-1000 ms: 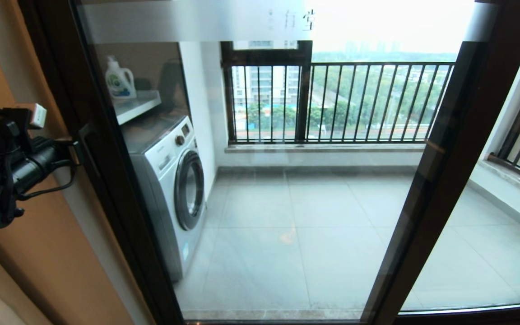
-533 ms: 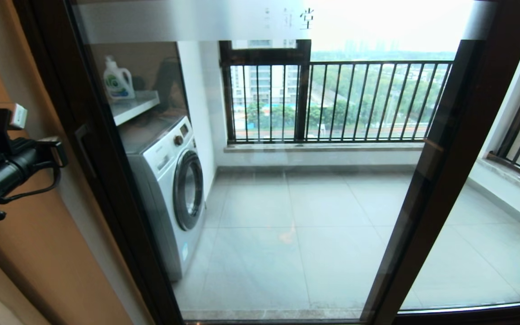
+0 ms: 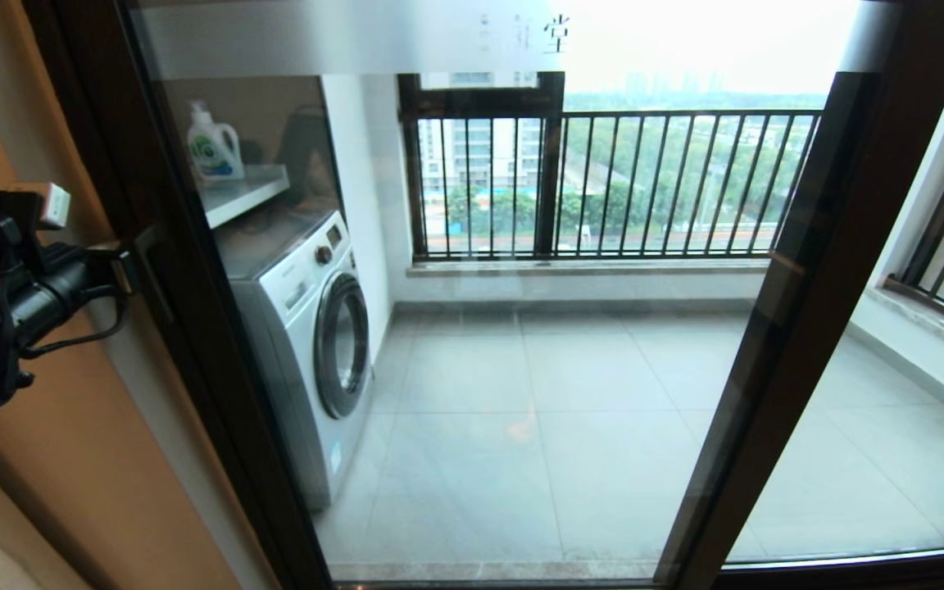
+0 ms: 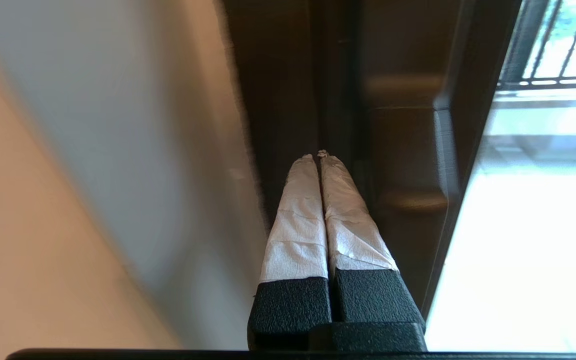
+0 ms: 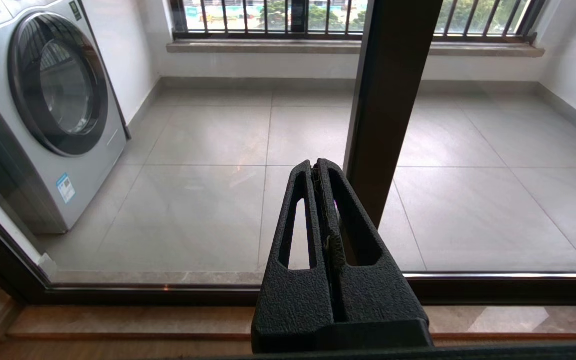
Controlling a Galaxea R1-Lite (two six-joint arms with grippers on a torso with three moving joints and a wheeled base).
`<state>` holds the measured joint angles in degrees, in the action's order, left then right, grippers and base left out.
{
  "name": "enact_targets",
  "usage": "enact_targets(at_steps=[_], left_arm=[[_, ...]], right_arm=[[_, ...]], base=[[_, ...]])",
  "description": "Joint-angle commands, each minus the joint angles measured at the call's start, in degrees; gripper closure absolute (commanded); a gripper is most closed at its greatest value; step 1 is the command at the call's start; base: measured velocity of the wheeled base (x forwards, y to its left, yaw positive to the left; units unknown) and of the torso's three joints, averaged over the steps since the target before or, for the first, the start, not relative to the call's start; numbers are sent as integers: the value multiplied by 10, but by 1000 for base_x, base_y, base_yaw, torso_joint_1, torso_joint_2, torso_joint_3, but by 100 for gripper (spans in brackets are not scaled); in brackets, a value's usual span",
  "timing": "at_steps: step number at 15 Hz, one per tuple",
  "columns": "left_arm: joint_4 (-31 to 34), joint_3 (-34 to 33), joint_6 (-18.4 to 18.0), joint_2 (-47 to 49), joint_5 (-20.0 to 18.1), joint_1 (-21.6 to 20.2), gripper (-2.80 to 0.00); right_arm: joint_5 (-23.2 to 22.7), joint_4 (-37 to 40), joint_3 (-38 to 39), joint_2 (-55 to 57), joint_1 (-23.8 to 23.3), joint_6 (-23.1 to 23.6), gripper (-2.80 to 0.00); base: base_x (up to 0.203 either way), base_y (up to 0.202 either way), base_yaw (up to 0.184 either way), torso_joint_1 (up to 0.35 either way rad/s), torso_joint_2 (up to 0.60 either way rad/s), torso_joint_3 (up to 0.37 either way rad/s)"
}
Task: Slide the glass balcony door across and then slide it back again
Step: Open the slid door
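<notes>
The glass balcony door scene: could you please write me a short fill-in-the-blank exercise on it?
1. The left gripper has its fingers pressed ____ , tips at the dark frame of the glass balcony door.
2. Behind the glass, a white ____ stands on the tiled floor.
3. A detergent bottle sits on the ____ above that machine.
4. The right gripper holds ____ .

Missing words: together; washing machine; shelf; nothing
</notes>
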<state>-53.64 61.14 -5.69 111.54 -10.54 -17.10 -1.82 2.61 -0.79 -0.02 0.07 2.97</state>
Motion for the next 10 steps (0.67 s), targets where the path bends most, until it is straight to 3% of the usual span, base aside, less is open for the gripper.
enact_targets(at_steps=[1,5,10], left_arm=[[-3,-2,2,1,0,16,0],[-3,-9,22,-13,7,71,0],[-3,-29,22,-16,9,84,0]], right_arm=[[0,0,0,0,0,0,0],[0,0,0,0,0,0,0],[0,0,0,0,0,0,0]], base=[[0,0,0,0,0,0],[0,0,0,0,0,0],[0,0,0,0,0,0]])
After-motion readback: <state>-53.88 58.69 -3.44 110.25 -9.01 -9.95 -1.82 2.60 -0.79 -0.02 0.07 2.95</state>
